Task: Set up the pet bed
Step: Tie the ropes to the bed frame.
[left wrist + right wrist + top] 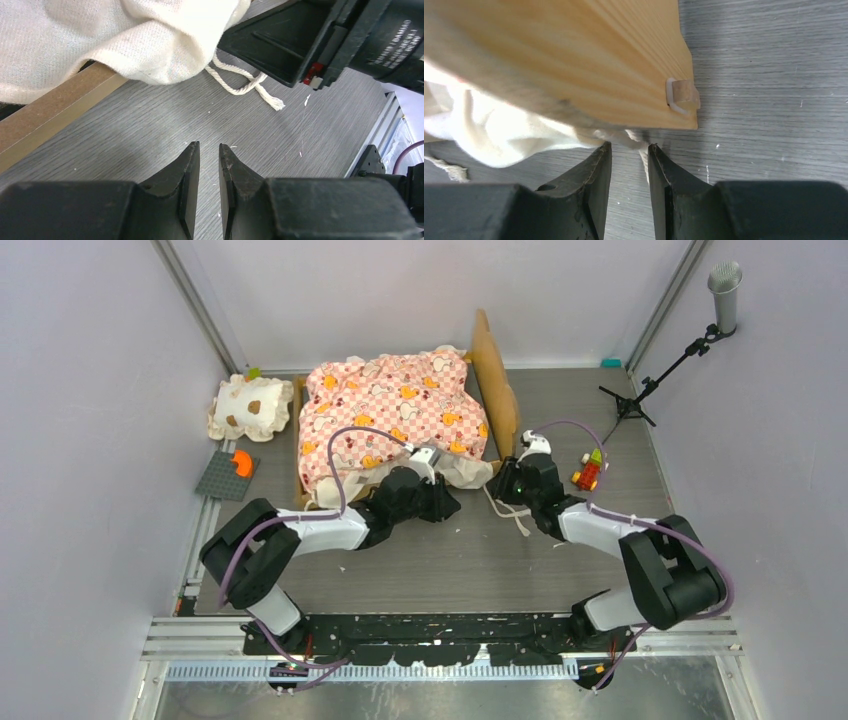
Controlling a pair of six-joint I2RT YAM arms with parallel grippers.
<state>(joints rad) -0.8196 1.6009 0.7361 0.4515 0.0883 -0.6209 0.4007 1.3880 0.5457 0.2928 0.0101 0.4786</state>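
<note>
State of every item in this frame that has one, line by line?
pet bed, upright, not yet made
mattress, rumpled in the frame, cream edge spilling over the near end
pillow, outside the bed, to its left
left tool, jaws slightly apart, empty
right tool, jaws apart at the bed's wooden corner

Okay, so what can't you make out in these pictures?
Top view: base of the pet bed, covered by its rumpled mattress.
Top view: the red-and-yellow toy, too small to identify.
Right wrist view: whether the right hand touches the cord; blurred, shadowed by the headboard.
Left wrist view: most of the cream fabric, cut off by the top and left edges.
</note>
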